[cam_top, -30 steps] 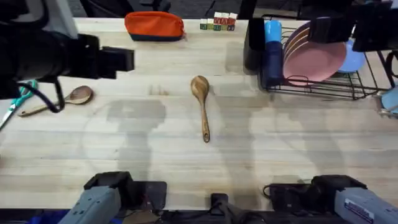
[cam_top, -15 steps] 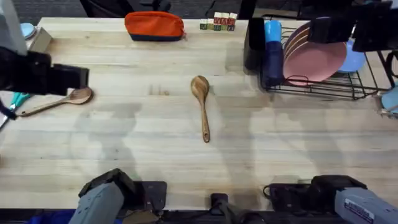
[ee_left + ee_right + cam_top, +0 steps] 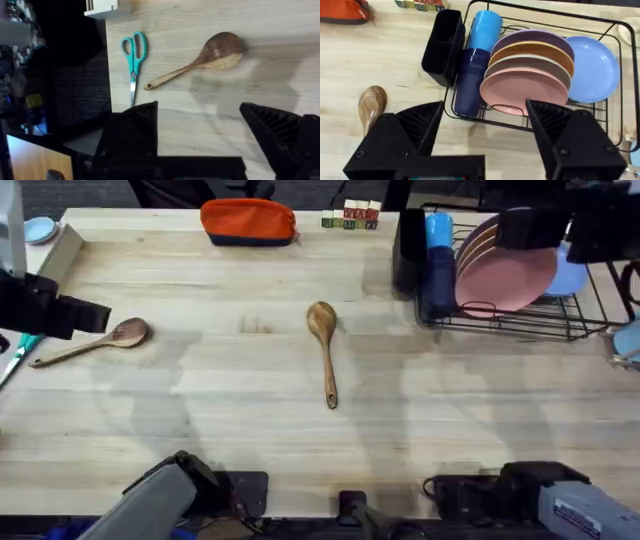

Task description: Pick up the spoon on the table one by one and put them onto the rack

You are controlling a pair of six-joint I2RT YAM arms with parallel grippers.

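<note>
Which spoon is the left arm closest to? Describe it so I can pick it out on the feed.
Start at the table's left edge. There, beside the teal-handled scissors, lies a brown wooden spoon, its bowl pointing toward the table's middle. The other spoon lies alone at the centre, so the scissors alongside mark this one.

Brown wooden spoons (image 3: 325, 350), teal scissors (image 3: 134, 55), black rack (image 3: 540, 75) holding pink plates (image 3: 525, 90).
</note>
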